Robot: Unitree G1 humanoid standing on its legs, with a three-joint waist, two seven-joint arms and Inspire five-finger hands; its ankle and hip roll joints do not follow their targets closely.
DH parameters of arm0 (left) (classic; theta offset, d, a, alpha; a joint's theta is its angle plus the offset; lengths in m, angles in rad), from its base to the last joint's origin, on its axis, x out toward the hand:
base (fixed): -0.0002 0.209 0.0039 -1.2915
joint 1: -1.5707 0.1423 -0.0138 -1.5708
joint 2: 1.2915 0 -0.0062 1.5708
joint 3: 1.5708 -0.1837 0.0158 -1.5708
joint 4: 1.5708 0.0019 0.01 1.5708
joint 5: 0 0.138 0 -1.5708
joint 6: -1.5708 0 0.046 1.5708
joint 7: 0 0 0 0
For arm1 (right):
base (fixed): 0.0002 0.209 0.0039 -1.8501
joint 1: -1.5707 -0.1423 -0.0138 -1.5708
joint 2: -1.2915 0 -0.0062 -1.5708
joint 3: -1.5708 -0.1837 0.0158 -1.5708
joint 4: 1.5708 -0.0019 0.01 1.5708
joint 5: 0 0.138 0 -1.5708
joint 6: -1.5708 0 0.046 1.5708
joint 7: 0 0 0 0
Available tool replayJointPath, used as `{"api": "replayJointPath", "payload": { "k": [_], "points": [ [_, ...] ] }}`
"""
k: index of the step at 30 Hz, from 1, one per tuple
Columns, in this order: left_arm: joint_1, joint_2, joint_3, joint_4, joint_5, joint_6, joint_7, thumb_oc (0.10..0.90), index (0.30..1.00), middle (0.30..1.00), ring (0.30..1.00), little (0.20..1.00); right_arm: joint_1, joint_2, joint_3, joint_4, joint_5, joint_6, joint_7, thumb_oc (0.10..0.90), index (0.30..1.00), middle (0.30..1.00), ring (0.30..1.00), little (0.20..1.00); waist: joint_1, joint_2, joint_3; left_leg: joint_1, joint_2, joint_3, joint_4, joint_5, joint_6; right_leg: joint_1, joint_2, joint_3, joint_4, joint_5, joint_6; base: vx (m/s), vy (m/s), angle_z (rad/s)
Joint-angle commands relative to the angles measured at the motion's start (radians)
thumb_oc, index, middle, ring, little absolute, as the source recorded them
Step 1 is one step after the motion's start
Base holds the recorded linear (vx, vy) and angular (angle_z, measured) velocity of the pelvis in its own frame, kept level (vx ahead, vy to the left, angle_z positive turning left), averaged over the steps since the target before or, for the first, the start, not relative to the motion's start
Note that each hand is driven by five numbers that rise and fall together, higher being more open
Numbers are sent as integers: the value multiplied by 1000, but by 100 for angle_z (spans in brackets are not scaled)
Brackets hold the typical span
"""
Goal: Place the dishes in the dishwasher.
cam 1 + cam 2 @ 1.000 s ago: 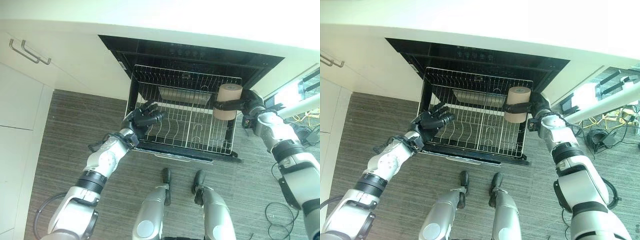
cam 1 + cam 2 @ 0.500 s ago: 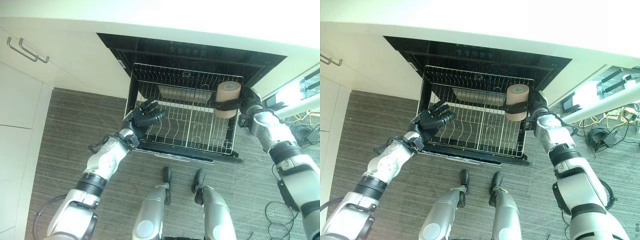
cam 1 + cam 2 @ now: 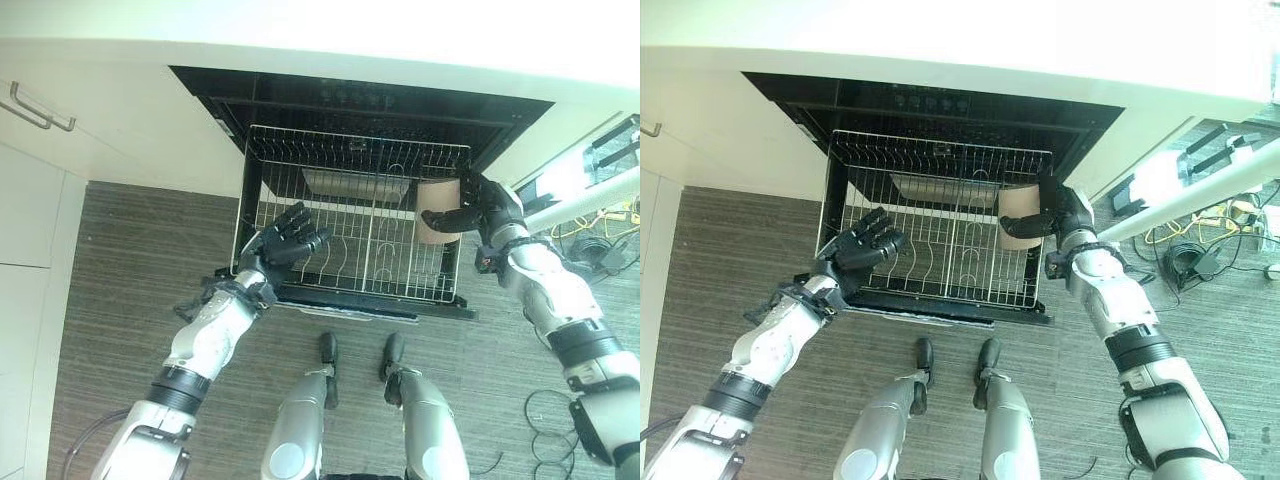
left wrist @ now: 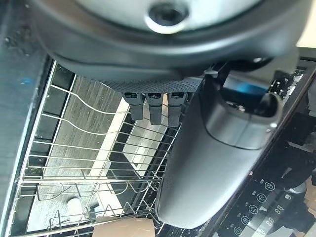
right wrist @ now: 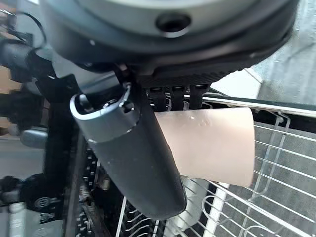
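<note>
The wire dish rack (image 3: pixel 350 215) is sitting pulled out of the open dishwasher (image 3: pixel 360 105), over the floor. A tan cup (image 3: pixel 435 215) is lying on its side in the rack, against the right hand (image 3: pixel 478 205), whose fingers are spread open. A grey panel (image 3: pixel 355 185) is showing through the rack's back part, between the two hands. The left hand (image 3: pixel 285 240) is hovering over the rack's opposite edge.
</note>
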Motion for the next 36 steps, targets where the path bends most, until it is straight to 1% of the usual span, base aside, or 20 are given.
{"api": "replayJointPath", "payload": {
  "k": [1, 3, 5, 10, 12, 15, 16, 20, 24, 25, 27, 30, 33, 36],
  "points": [
    [-13, 12, 50, -136, -5, -80, -11, 800, 900, 900, 900, 900, -49, -68, -81, -127, -76, -73, -56, 800, 900, 900, 900, 900, -13, 5, -41, 4, 75, -13, 45, -98, -73, 9, -31, 83, -15, -47, 131, -9, 16, -15],
    [0, 13, 59, -154, -5, -85, -3, 800, 900, 900, 900, 900, -26, -70, -105, -172, -95, -76, -74, 800, 900, 900, 900, 900, -18, 3, -42, 7, 77, -9, 45, -99, -72, 12, -29, 86, -15, -48, 130, -8, 11, -8],
    [22, 11, 71, -178, 6, -106, -4, 800, 900, 900, 900, 900, 5, -70, -141, -231, -136, -114, -119, 800, 900, 900, 900, 900, -25, 1, -43, 16, 80, -5, 45, -101, -71, 19, -24, 90, -15, -51, 130, 7, 11, -5],
    [68, 10, 94, -252, 24, -150, -5, 800, 900, 900, 900, 900, 55, -60, -196, -342, -188, -172, -155, 800, 900, 900, 900, 900, -31, 1, -58, 22, 83, 1, 45, -106, -69, 24, -19, 96, -15, -57, 127, 14, 14, -9],
    [88, 7, 102, -281, 50, -172, -8, 800, 900, 900, 900, 900, 79, -54, -216, -381, -183, -195, -156, 800, 900, 900, 900, 900, -32, 0, -66, 27, 84, 3, 45, -108, -68, 29, -18, 97, -15, -59, 125, 18, 8, -8],
    [113, 7, 117, -322, 72, -185, -12, 800, 900, 900, 900, 900, 120, -42, -242, -426, -178, -222, -158, 800, 900, 900, 900, 900, -31, 0, -77, 34, 83, 5, 45, -112, -67, 38, -18, 96, -15, -63, 124, 6, 3, -1],
    [122, 8, 121, -330, 79, -192, -13, 800, 900, 900, 900, 900, 138, -35, -249, -438, -172, -230, -152, 800, 900, 900, 900, 900, -31, 0, -82, 36, 84, 5, 45, -113, -67, 41, -18, 94, -15, -64, 124, 39, 14, 0],
    [197, -14, 155, -392, 124, -219, -27, 800, 900, 900, 900, 900, 286, 30, -300, -507, -121, -302, -113, 800, 900, 900, 900, 900, -29, -5, -115, 61, 84, 11, 45, -122, -66, 71, -26, 81, -15, -72, 123, 56, 18, 1],
    [278, -40, 192, -439, 180, -240, -46, 800, 900, 900, 900, 900, 415, 79, -347, -541, -80, -348, -57, 800, 900, 900, 900, 900, -19, -11, -154, 93, 82, 19, 45, -130, -63, 106, -40, 64, -15, -74, 130, 75, 37, 1],
    [287, -42, 195, -443, 186, -244, -49, 800, 900, 900, 900, 900, 427, 85, -352, -542, -76, -351, -52, 800, 900, 900, 900, 900, -18, -12, -159, 98, 81, 20, 45, -131, -63, 111, -42, 62, -15, -75, 132, 96, 105, 2],
    [346, -53, 243, -470, 236, -256, -75, 800, 900, 900, 900, 900, 506, 123, -388, -555, -71, -360, -10, 800, 900, 900, 900, 900, -12, -18, -190, 125, 75, 26, 45, -141, -56, 139, -57, 50, -15, -73, 145, 88, 129, -1],
    [379, -50, 274, -488, 272, -259, -85, 800, 900, 900, 900, 900, 546, 129, -414, -565, -66, -367, 1, 800, 900, 900, 900, 900, -8, -21, -209, 143, 68, 30, 45, -149, -49, 158, -69, 45, -15, -71, 156, 70, 129, -1],
    [409, -46, 317, -496, 306, -283, -95, 800, 900, 900, 900, 900, 586, 153, -445, -569, -58, -387, 9, 800, 900, 900, 900, 900, 2, -23, -236, 170, 55, 28, 45, -162, -34, 189, -88, 39, -15, -64, 177, 93, 184, -3],
    [423, -45, 343, -505, 320, -299, -90, 800, 900, 900, 900, 900, 620, 185, -457, -586, -58, -400, 12, 800, 900, 900, 900, 900, 4, -23, -259, 187, 43, 13, 45, -176, -18, 217, -90, 51, -15, -57, 185, 94, 172, -3]
  ]
}}
